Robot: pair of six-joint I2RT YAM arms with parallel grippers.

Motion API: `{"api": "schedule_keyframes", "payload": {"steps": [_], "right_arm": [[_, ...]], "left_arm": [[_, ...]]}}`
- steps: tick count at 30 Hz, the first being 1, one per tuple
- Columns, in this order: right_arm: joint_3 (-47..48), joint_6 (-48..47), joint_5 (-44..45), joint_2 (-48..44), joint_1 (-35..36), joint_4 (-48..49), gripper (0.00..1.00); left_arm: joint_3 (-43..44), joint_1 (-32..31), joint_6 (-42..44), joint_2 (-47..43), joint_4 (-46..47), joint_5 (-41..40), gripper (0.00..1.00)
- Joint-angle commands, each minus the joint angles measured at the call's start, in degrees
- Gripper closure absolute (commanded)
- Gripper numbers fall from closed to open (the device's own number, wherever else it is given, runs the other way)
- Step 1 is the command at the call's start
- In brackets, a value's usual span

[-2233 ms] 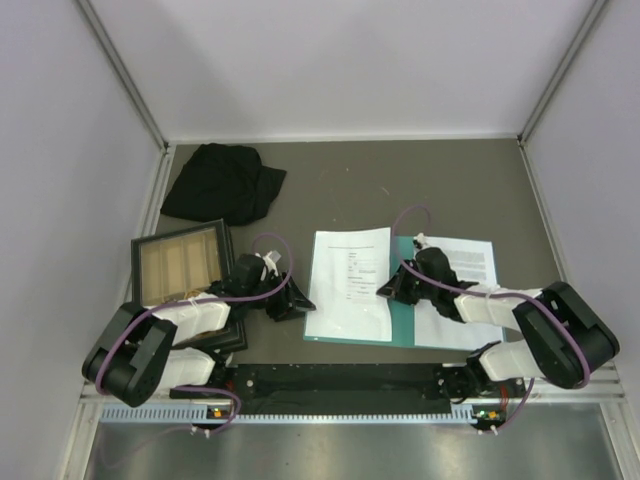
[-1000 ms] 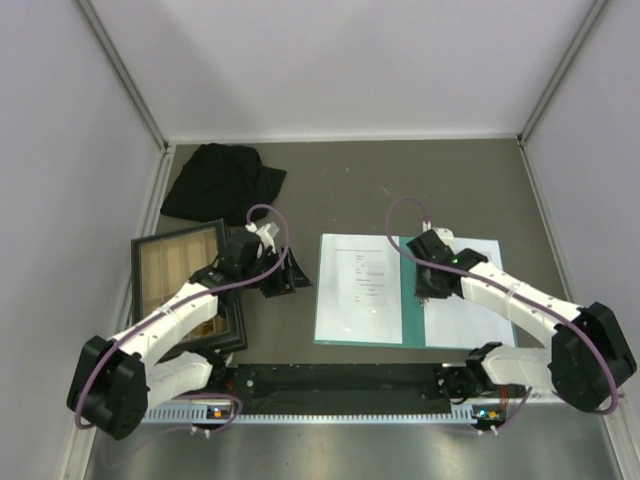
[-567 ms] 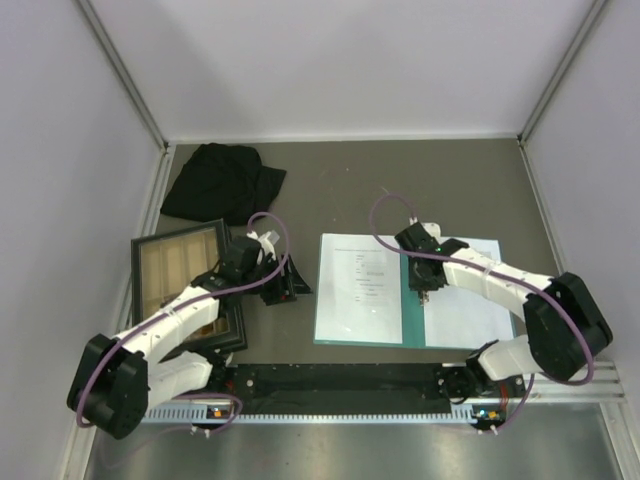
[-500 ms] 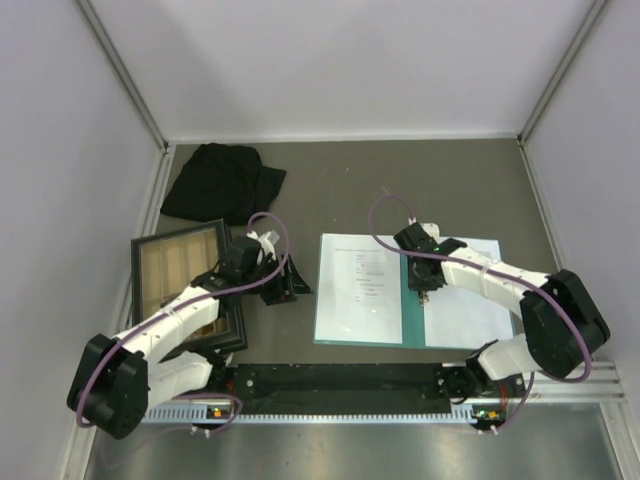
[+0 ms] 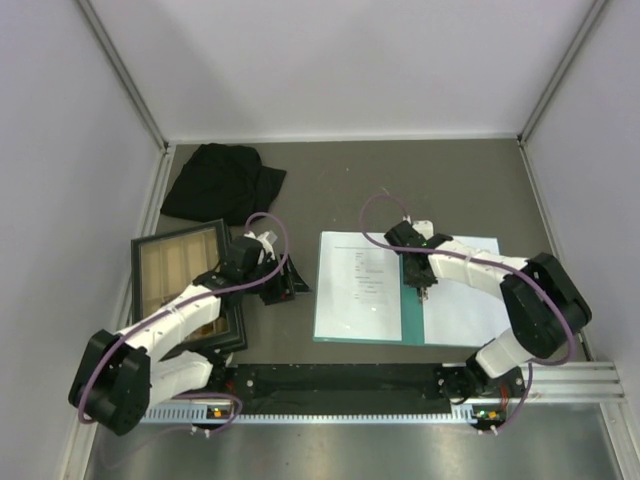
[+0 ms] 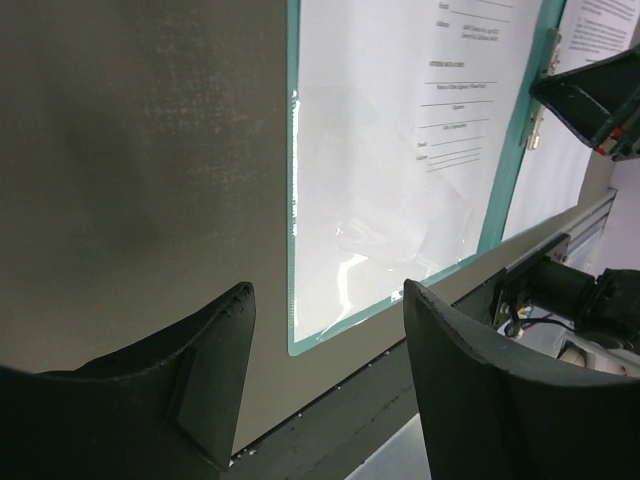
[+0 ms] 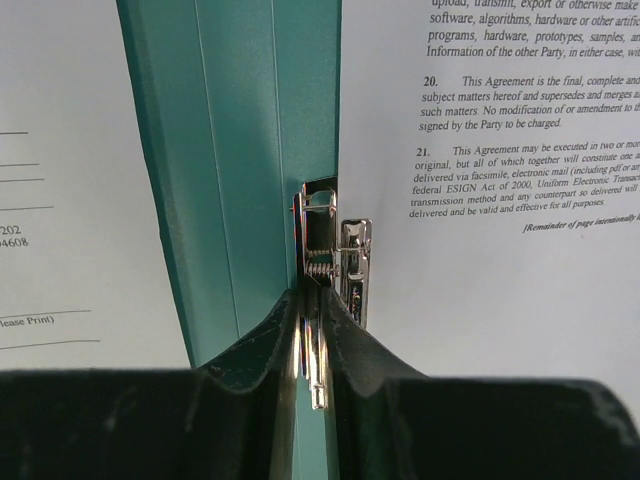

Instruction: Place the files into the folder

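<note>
room: plain pale walls close in the left, far and right sides.
table: a matte grey-brown top, lightly scuffed, with a black rail along the near edge between my two bases.
tray: dark-framed and wooden, at the left, with my left arm crossing over its near right corner.
cloth: black and crumpled in the far left corner, well apart from the work.
folder: it lies open and flat right of centre, with its teal spine showing between two sheets.
files: one sheet now sits squared on the left flap inside the teal border, where a couple of seconds ago it lay skewed. The right-hand sheet lies on the other flap. I cannot pick out a third.
right gripper: I have swung it left off the right-hand sheet to the spine, and its jaws are nearly closed around the clip's thin metal lever.
left gripper: released, with the fingers wide and nothing between them. It hovers over bare table just left of the folder and is moving slowly.
clip: a small shiny spring clamp at the spine's right edge, touching the right-hand sheet.
meaning: I judge that the pages are placed and that I am now working the clip to hold them. The folder is not yet closed.
</note>
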Motion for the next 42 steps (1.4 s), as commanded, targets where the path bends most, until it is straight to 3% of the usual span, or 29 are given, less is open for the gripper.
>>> {"api": "schedule_keyframes", "payload": {"steps": [1,3,12,20,34,42], "right_arm": [[0.9,3.0,2.8,3.5,0.7,0.7,0.92],[1.7,3.3,3.1,3.6,0.7,0.6,1.00],[8.4,-2.3,0.1,-0.8,0.4,0.3,1.00],[10.5,-3.2,-9.3,-2.4,-4.4,1.5,1.00],[9.9,-3.3,-20.7,-4.4,-12.0,3.4,1.00],[11.4,-2.3,-21.4,-1.9,-13.2,3.8,1.00]], "left_arm": [[0.9,-0.1,-1.3,1.5,1.0,-3.1,0.34],[1.3,0.1,-1.8,1.8,0.8,-4.6,0.30],[3.9,2.7,0.0,5.6,1.4,-3.7,0.17],[2.4,5.6,0.0,9.7,4.4,0.2,0.07],[-1.3,6.4,-4.3,12.5,13.7,8.3,0.03],[-2.5,6.3,-6.3,6.5,7.8,5.2,0.02]]}}
